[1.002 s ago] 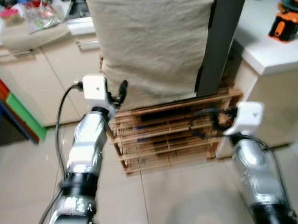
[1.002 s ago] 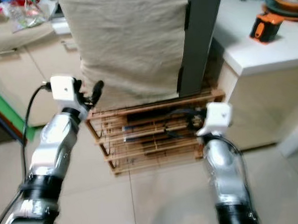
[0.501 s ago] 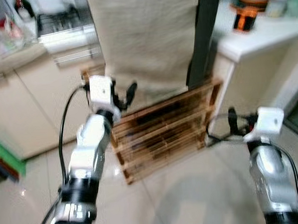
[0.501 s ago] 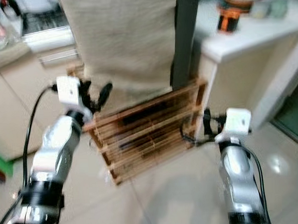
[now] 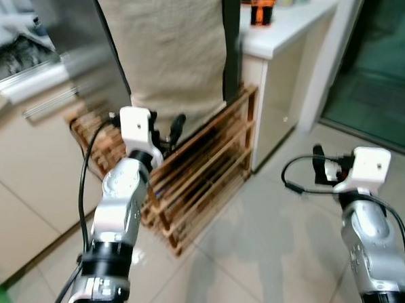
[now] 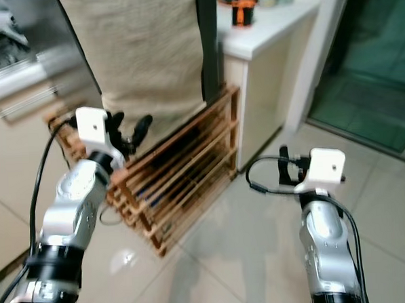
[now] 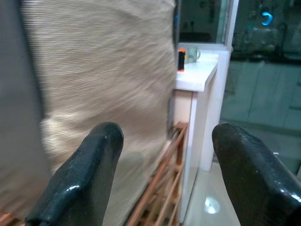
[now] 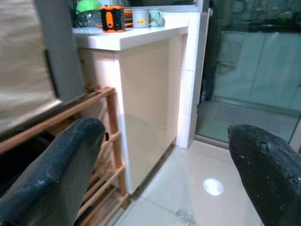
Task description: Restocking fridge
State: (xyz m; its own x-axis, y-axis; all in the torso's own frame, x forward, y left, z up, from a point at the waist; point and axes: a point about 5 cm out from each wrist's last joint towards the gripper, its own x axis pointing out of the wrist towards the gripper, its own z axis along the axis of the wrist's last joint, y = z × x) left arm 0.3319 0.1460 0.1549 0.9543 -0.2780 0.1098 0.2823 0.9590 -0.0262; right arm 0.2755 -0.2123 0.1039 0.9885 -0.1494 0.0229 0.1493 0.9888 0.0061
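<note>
A tall unit draped in beige cloth [image 5: 163, 45], with a dark grey panel [image 5: 232, 34] along its right side, stands on a slatted wooden rack [image 5: 203, 172]. My left gripper [image 5: 167, 121] is raised in front of the cloth's lower edge, above the rack. In the left wrist view its fingers [image 7: 101, 155] stand open with nothing between them. My right gripper [image 5: 320, 167] hangs over the tiled floor to the right of the rack. It is open too, and the right wrist view has its fingers [image 8: 70, 160] facing the white counter's side [image 8: 141, 94].
A white counter [image 5: 284, 26] right of the unit carries an orange-and-black object [image 5: 263, 11] and cups. A dark glass door [image 5: 381, 61] lies at the far right. Pale cabinets with a bar handle [image 5: 50, 105] stand on the left. Glossy floor tiles [image 5: 262, 257] lie ahead.
The camera has swung to the right, bringing the glass door into view. My right gripper, earlier in front of the rack, now hangs over bare floor. Both grippers stay open.
</note>
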